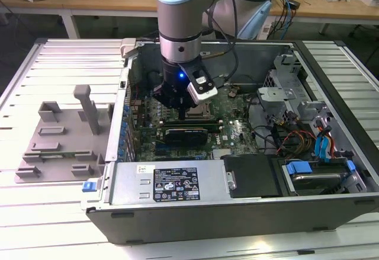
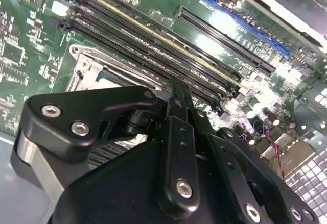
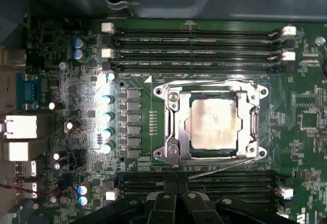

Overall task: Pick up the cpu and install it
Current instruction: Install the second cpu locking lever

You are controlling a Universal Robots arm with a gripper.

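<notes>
The cpu [image 3: 212, 124], a square chip with a silvery-grey top, lies flat inside the metal socket frame [image 3: 168, 127] on the green motherboard [image 3: 133, 81]. The frame's thin lever [image 3: 219, 169] lies along one side. My gripper [image 3: 177, 185] hovers just beside the socket, over the memory slots, with its black fingers [image 3: 167, 199] pressed together and nothing between them. In the second wrist view the gripper [image 2: 178, 89] reaches past the socket frame [image 2: 87, 71]. In the exterior view the gripper [image 1: 180, 100] hangs low inside the open computer case [image 1: 331, 76], over the socket [image 1: 200, 113].
Rows of black memory slots [image 3: 194, 40] flank the socket on two sides. A grey plastic fixture [image 1: 59, 135] sits on the slatted table at the exterior view's left. The case also holds a labelled power supply [image 1: 177, 183], a drive bay with blue tabs [image 1: 314, 171] and loose cables [image 1: 284, 135].
</notes>
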